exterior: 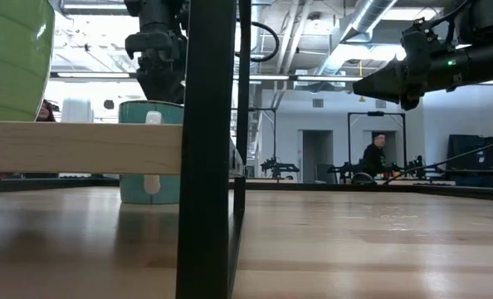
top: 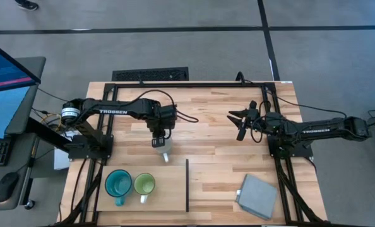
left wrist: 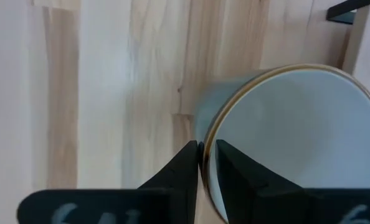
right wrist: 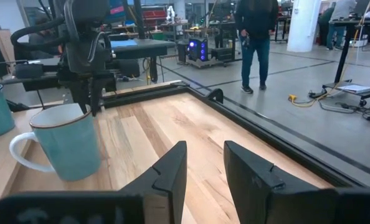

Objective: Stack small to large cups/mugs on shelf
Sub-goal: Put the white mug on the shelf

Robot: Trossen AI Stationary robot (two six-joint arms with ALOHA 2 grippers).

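The left jaws (left wrist: 201, 163) were slightly open astride the rim of the white mug (left wrist: 297, 137), one finger inside the wall and one outside, with the mug standing upright on the table directly below the wrist. The mug sat just off the shelf's (top: 168, 195) far edge, with the teal mug (top: 118, 184) and the light green mug (top: 144, 185) standing side by side on the shelf, toward the table's left. So the carry likely ran a short way toward the light green mug. The right jaws (right wrist: 205, 163) waited apart, empty, above the table's right half, well away from the mugs
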